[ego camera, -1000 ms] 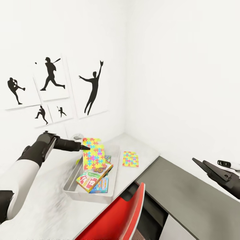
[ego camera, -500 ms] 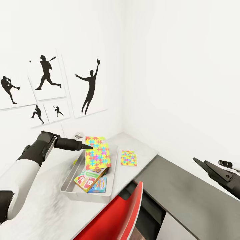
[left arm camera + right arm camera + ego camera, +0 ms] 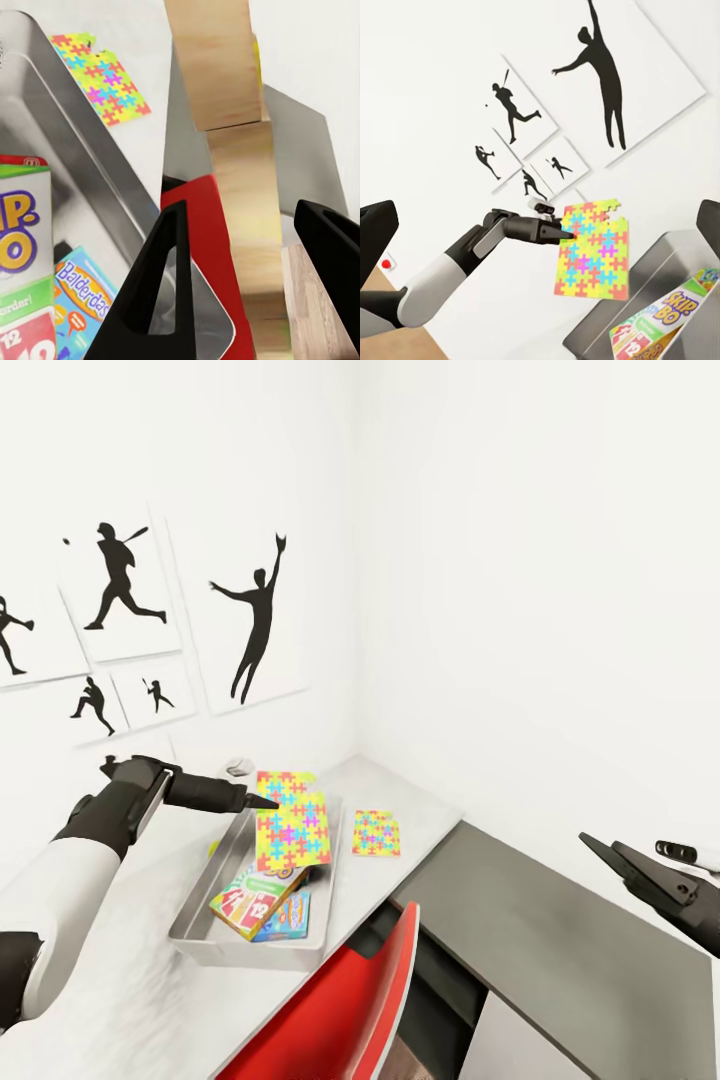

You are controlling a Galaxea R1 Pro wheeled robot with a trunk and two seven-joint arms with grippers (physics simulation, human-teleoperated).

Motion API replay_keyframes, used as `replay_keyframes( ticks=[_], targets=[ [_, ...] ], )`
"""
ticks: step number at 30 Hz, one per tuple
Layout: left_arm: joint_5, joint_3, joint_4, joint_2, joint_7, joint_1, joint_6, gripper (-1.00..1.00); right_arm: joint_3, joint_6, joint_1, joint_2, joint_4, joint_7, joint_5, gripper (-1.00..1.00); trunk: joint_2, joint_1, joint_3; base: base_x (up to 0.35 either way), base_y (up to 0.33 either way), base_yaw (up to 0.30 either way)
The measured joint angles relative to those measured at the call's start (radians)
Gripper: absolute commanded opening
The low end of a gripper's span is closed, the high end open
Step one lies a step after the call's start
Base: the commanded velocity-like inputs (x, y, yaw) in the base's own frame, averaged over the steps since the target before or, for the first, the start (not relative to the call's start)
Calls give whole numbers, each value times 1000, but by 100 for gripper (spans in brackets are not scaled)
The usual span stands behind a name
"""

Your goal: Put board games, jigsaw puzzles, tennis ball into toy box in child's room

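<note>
A metal toy box (image 3: 196, 922) sits on the white table (image 3: 420, 810). Inside lie a Skip-Bo board game (image 3: 250, 897) and a Balderdash game (image 3: 293, 916). A bright jigsaw puzzle (image 3: 292, 821) hangs from my left gripper over them. My left gripper (image 3: 266, 801) is at the puzzle's upper left edge. In the left wrist view its fingers (image 3: 163, 279) stand apart, and the puzzle is held between them. A second puzzle (image 3: 376, 833) lies flat on the table beside the box. My right gripper (image 3: 597, 843) hovers open at the far right.
A red chair back (image 3: 345, 1010) stands close in front of the table. A dark grey desk top (image 3: 560, 940) runs to the right. Baseball silhouette posters (image 3: 255, 620) hang on the left wall. A small grey object (image 3: 237, 767) lies behind the box.
The view has swung, shifting the whole scene left. The puzzle has stayed upright in my left gripper over the games. My left gripper stays at its edge.
</note>
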Motion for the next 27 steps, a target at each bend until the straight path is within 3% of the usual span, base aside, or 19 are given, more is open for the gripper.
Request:
replay_keyframes(
  ticks=[27],
  targets=[
    [-1,3,1,6,36,0,0,-100,7,0,0,0,2,-6,2,100,0,0,-43,0,0,0]
  ],
)
